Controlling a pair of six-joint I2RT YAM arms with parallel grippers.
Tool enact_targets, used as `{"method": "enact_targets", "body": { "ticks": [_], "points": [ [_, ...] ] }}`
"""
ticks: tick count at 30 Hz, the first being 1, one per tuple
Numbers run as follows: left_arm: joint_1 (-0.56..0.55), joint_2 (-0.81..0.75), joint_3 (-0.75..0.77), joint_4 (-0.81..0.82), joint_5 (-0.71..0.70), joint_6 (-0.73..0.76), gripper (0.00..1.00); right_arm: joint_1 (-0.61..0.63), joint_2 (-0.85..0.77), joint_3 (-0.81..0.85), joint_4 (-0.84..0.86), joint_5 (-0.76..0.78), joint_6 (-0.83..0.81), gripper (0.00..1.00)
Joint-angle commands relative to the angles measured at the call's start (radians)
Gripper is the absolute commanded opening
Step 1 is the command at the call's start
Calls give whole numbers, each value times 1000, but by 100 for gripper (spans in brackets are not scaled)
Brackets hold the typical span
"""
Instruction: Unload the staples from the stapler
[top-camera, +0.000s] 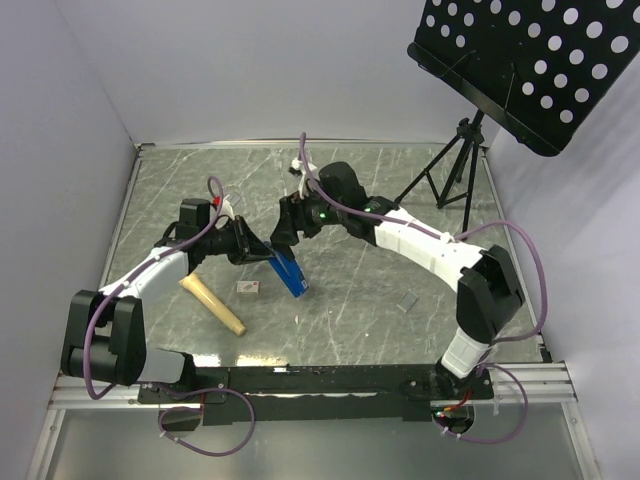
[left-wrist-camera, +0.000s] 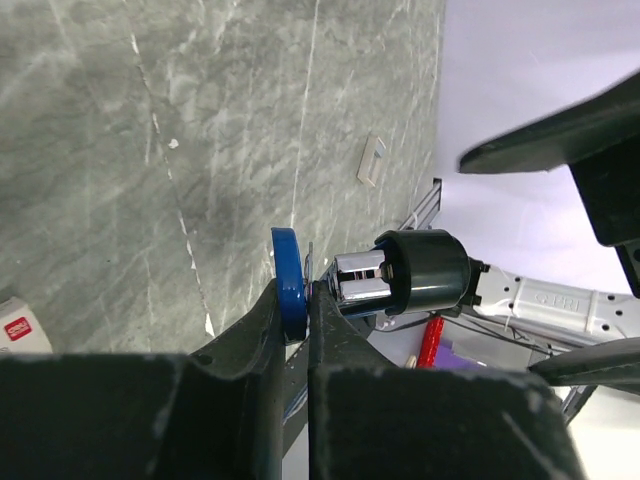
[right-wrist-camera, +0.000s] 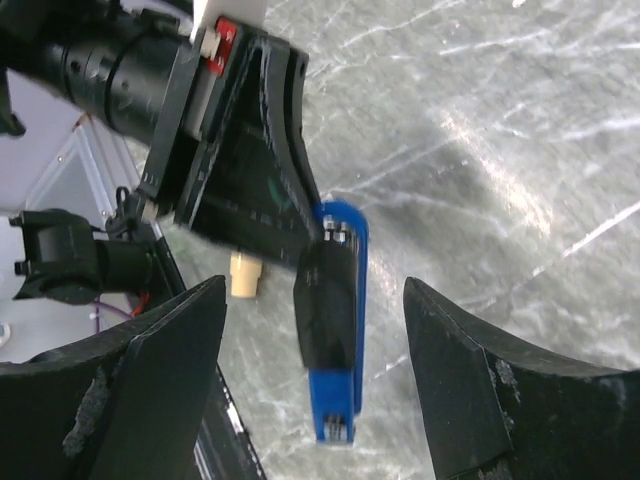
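Grey stone table is seen below. Above it the stapler is pinched by the left gripper; the right gripper is spread wide. Next, staples probably must be pulled out.

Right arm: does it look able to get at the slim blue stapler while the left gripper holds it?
Probably yes. The right gripper is open, and the free end of the slim blue stapler shows between its fingers in the wrist view. The left gripper clamps only the other end.
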Motion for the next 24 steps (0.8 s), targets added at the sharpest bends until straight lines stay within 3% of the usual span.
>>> {"method": "enact_targets", "body": {
  "ticks": [1,14,17,18,21,24],
  "points": [
    [-8,-50,33,80,86,-14,1,17,59,85,-10,-13,-20,77],
    [-9,-55,30,107,103,-40,1,36,120,128,-50,-16,-46,67],
    [-9,-59,32,107,100,-42,1,37,119,125,-41,0,-39,44],
    [-8,-59,33,101,75,-37,1,37,102,108,-30,13,-34,29],
    [26,-53,65,-6,-9,12,1,31,47,59,5,63,-34,13],
    [127,-33,56,-31,21,8,1,8,-22,2,22,93,-28,7]
  ]
}}
